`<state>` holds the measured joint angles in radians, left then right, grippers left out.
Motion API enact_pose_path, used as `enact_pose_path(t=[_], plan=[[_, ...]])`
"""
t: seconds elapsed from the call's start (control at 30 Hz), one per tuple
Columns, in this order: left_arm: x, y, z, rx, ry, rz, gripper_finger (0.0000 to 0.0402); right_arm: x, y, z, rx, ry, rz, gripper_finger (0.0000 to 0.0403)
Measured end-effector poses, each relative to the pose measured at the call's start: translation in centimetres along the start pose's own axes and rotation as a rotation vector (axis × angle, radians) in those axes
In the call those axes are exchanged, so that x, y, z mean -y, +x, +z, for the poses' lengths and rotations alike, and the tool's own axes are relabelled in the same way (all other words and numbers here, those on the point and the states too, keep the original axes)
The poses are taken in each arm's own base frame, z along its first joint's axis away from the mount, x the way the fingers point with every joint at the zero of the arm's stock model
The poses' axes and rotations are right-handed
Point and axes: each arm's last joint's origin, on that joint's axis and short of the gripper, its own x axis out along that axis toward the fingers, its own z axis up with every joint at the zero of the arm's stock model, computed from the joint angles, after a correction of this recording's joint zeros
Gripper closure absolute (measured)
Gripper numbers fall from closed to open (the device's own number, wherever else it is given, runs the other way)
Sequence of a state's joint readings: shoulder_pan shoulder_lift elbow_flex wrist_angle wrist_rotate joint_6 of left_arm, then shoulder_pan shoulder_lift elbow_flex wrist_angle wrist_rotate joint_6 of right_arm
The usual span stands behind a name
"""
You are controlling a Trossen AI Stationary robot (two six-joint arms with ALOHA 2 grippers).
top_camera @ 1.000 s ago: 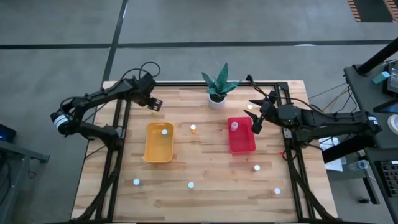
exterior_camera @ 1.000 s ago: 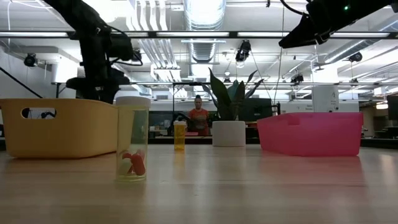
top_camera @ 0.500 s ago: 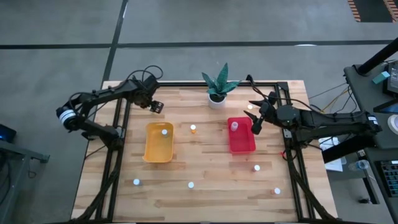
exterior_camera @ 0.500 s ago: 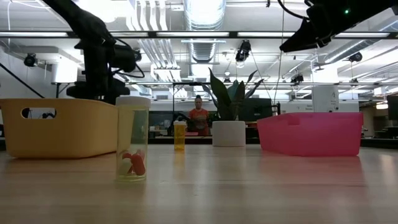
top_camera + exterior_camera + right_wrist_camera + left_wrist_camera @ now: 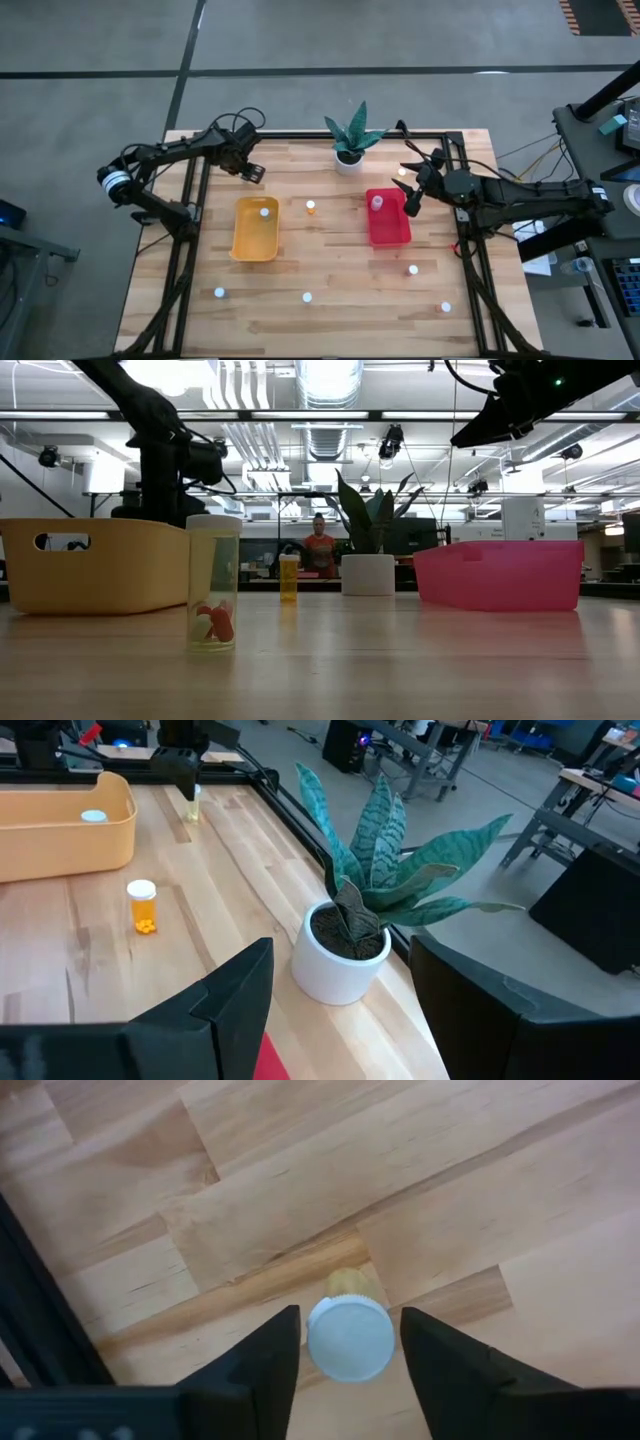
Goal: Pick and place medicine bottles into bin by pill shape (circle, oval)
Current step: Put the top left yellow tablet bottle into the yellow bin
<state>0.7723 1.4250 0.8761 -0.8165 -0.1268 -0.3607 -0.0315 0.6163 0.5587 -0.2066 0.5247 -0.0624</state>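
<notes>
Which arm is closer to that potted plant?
Right. The right gripper hovers just beside the plant, above the pink bin; the left gripper is farther off, near the table's far-left corner.

High camera looks straight down on whole table (image 5: 330,280). Low camera sits at table edge, looks level. Both show yellow bin (image 5: 254,228), pink bin (image 5: 500,574).

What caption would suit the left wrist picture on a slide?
Left tool poised open around a white-capped medicine bottle standing on the wooden table.
</notes>
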Motion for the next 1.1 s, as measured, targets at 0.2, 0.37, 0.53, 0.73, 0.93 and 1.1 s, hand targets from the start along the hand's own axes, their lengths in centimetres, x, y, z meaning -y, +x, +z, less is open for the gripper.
enact_pose_path(t=[0.2, 0.37, 0.53, 0.73, 0.93, 1.1], plan=[[0.0, 0.0, 0.0, -0.003, 0.002, 0.001, 0.0296, 0.0, 0.0, 0.0, 0.0, 0.003, 0.0, 0.0177], [0.0, 0.0, 0.0, -0.003, 0.002, 0.001, 0.0308, 0.0, 0.0, -0.1, -0.004, 0.001, 0.0, 0.0177], [0.1, -0.2, 0.0, -0.004, 0.006, 0.004, 0.0306, -0.1, 0.1, -0.3, -0.01, -0.002, 0.001, 0.0177], [0.5, -2.0, 0.3, 0.016, 0.056, 0.029, 0.0305, -0.2, 0.3, -0.9, -0.028, -0.004, 0.002, 0.0177], [1.8, -5.1, 0.7, 0.031, 0.127, 0.099, 0.0305, -0.4, 0.5, -1.9, -0.048, 0.004, 0.003, 0.0177], [3.5, -7.9, 0.4, 0.077, 0.203, 0.09, 0.0305, -0.5, 0.6, -2.1, -0.053, 0.005, 0.002, 0.0177]])
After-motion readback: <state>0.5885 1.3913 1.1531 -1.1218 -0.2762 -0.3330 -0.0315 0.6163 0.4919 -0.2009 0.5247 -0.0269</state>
